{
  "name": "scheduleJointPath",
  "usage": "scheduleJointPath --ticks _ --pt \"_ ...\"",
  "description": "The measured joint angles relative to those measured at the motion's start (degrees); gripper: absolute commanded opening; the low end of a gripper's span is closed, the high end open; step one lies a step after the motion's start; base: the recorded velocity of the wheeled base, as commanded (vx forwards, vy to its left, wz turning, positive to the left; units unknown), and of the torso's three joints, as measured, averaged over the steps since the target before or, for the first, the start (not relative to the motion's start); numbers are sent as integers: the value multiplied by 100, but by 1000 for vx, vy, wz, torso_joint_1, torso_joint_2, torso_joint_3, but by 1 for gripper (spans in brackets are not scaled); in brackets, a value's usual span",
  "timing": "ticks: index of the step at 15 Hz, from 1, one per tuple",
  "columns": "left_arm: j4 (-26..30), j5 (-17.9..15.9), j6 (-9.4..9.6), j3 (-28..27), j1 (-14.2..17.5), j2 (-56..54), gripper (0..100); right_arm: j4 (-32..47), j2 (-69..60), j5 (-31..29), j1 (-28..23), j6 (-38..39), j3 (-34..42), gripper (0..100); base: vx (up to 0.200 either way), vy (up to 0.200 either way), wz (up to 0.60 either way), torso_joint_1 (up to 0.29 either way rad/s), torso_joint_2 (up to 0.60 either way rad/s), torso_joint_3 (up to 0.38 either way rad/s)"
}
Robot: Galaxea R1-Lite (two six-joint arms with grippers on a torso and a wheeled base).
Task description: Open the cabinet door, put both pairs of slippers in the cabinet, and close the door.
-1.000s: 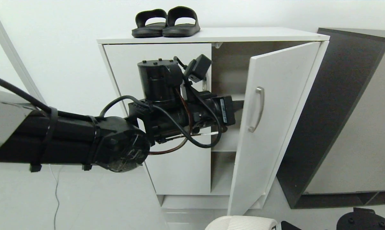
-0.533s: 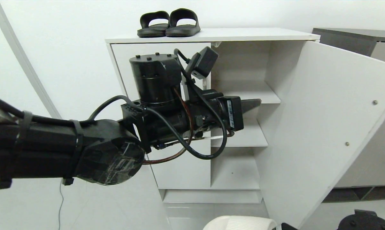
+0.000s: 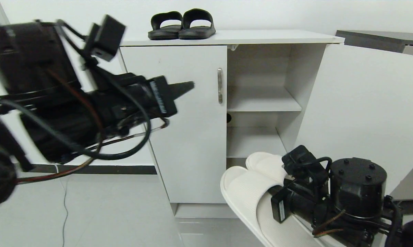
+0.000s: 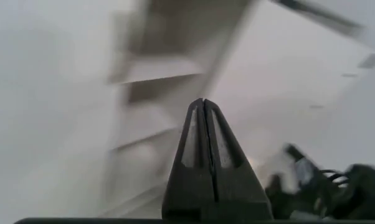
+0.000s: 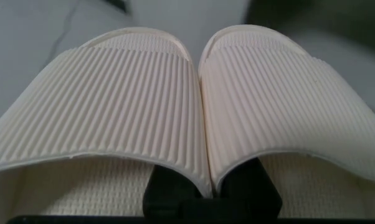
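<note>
White slippers (image 3: 247,192), clamped as a pair in the right gripper (image 5: 211,190), face the open cabinet (image 3: 261,36) for shelving; left gripper (image 3: 187,86), clenched empty, hangs clear.

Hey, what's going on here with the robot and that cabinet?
The robot is putting slippers away. Its right gripper holds the white slippers low in front of the cabinet, whose right door stands wide open; the left door is shut. The left gripper, shut and holding nothing, hangs in front of the left door. The black slippers sit on top of the cabinet.
</note>
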Motion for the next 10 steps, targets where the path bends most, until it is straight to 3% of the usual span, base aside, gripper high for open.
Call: scheduleJointPath --ticks 2,6,10 --pt "547 852 213 763 599 -900 0 -1 305 -471 -77 126 -383 0 0 0 0 0 0 0" --pt "912 1804 373 2026 2136 -2250 0 11 823 -939 -278 344 -958 0 0 0 0 0 0 0" --pt "961 2683 818 3460 2911 -3818 0 0 1006 -942 -310 311 -1025 0 0 0 0 0 0 0"
